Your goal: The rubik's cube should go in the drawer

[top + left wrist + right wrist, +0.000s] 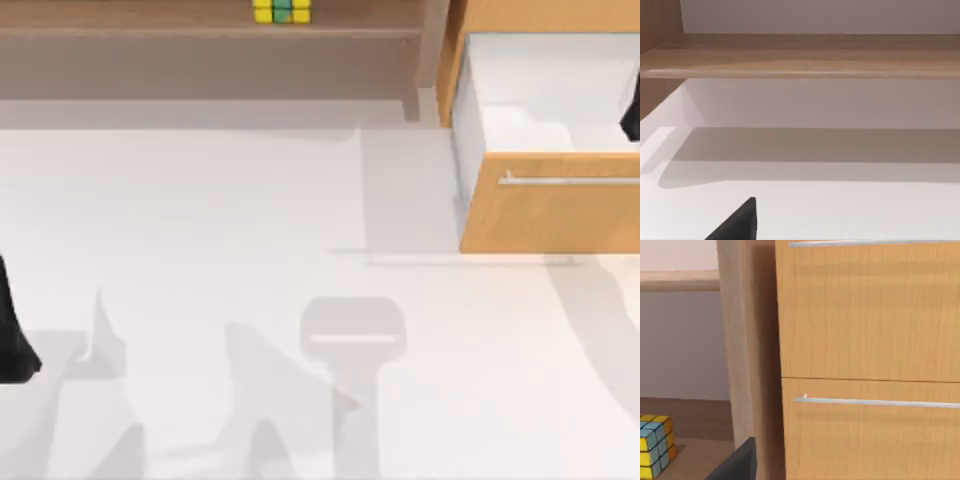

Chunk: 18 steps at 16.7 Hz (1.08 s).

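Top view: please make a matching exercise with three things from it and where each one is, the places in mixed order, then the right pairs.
Things:
1. rubik's cube
2. drawer
3. left arm

Places:
A. pulled open at the table's right side
B. at the table's left edge, parked
C. on the brown shelf at the back

Pairs: 1-C, 2-A, 3-B

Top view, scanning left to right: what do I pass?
Left arm at the table's left edge → rubik's cube on the brown shelf → open drawer with its silver handle → right arm.
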### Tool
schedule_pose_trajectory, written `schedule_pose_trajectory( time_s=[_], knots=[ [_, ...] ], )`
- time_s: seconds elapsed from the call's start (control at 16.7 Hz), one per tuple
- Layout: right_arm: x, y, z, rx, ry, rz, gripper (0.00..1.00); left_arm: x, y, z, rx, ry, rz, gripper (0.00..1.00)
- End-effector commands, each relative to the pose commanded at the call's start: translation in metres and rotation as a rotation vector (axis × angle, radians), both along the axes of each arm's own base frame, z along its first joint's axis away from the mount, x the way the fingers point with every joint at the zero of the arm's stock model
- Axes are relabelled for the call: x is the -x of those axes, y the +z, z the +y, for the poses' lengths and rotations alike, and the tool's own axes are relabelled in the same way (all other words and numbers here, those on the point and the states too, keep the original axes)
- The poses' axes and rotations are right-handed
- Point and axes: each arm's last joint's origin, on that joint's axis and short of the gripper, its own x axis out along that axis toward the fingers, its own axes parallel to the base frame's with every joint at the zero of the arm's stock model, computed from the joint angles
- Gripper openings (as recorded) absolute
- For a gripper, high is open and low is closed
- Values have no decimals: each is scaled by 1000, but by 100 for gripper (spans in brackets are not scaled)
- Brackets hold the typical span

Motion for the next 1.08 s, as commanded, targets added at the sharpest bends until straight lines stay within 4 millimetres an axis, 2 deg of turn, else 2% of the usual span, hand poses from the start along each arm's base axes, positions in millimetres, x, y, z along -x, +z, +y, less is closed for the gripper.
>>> schedule_pose_trajectory(
  time_s=[0.18,0.3,0.42,0.6,0.78,0.9,1.08],
  knots=[
    [-50,23,53,-26,28,-33,100,0,0,0,0,0,0,100],
    [-84,24,96,-42,35,-41,100,0,0,0,0,0,0,100],
    [-113,15,141,-56,30,-39,100,0,0,0,0,0,0,100],
    [-146,-15,202,-65,4,-21,100,0,0,0,0,0,0,100],
    [-167,-54,249,-57,-40,9,100,0,0,0,0,0,0,100],
    [-177,-79,270,-45,-75,31,100,0,0,0,0,0,0,100],
    [-189,-111,288,-19,-129,65,100,0,0,0,0,0,0,100]
  ],
)
